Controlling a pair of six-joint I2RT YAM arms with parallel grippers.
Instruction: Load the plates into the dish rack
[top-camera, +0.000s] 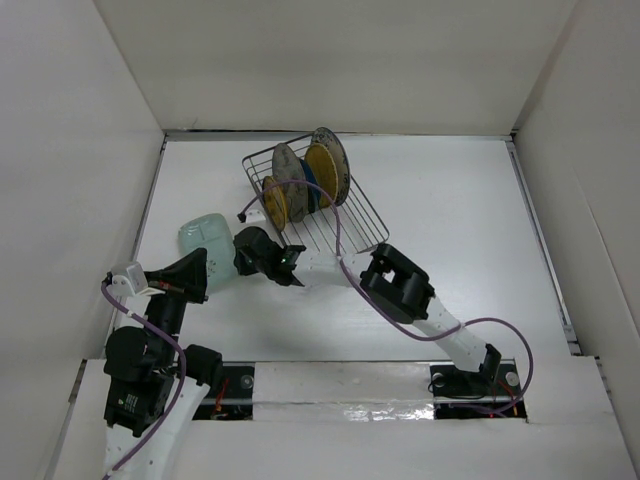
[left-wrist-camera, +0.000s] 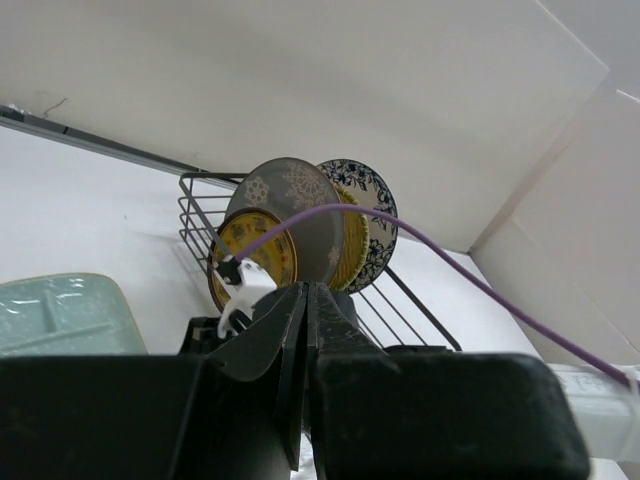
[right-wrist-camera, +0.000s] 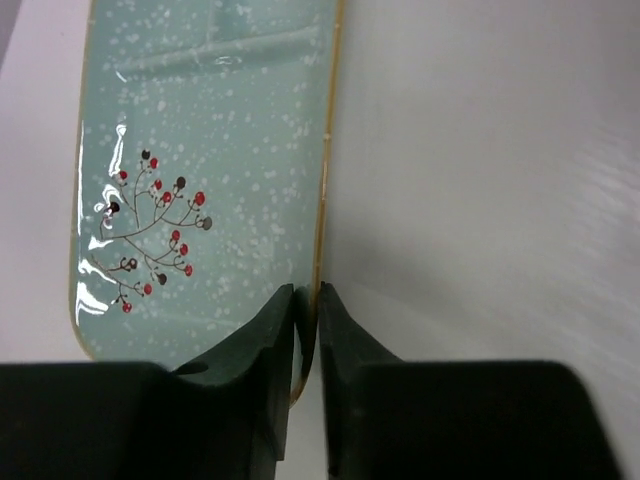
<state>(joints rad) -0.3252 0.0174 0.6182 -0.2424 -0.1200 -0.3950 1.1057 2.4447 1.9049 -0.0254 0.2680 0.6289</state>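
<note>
Right gripper (right-wrist-camera: 305, 300), bottom of its wrist view, is pinched narrow on the rim of the mint plate (right-wrist-camera: 210, 150), which sits centre-left in the overhead shot, just left of the dish rack (top-camera: 355, 215). Left gripper (left-wrist-camera: 305, 330) is closed on nothing. With an edge grip that thin, I reckon the plate could swing or slip out when lifted.

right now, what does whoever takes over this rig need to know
Hands: left hand shut, empty; right hand shut on the rim of the mint plate, which lies flat on the table beside the dish rack.
Done: five plates stand in the rack, as far as the top view shows.
Left: lift the mint plate and slot it in.
</note>
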